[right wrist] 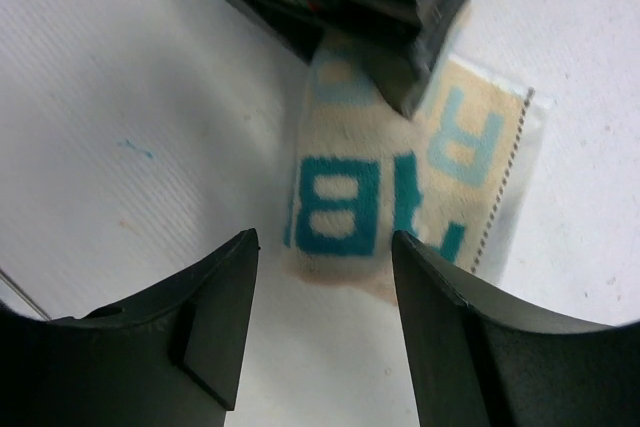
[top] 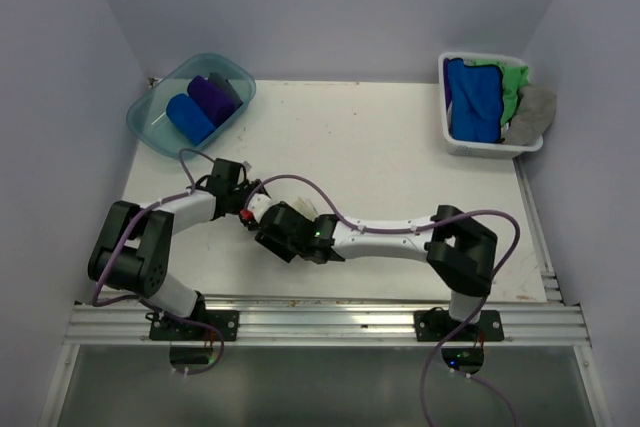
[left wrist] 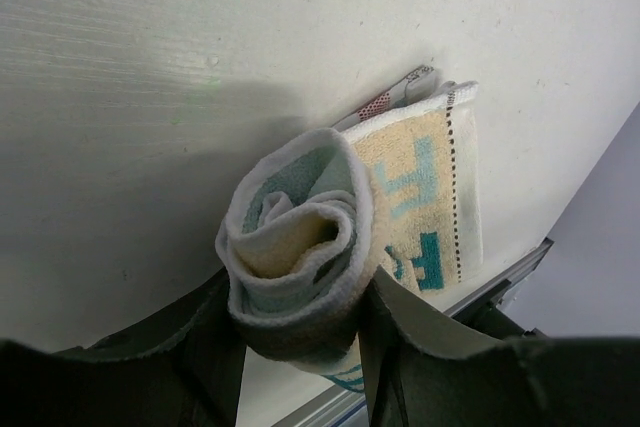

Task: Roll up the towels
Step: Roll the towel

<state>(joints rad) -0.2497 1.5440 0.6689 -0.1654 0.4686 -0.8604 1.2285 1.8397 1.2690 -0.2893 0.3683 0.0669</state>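
In the left gripper (left wrist: 300,352), half-rolled cream towel (left wrist: 305,247).

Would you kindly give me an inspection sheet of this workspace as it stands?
Surface: white table, lightly marked.
Job's things: cream towel half rolled; blue roll and purple roll in tub; blue towel, green towel, grey towel in basket.
Clutter: nothing seen.
End effectors: left end effector shut on cream towel; right end effector open over its rolled part.
Cables: purple cables along both arms.
Surroundings: lavender walls, metal rail.
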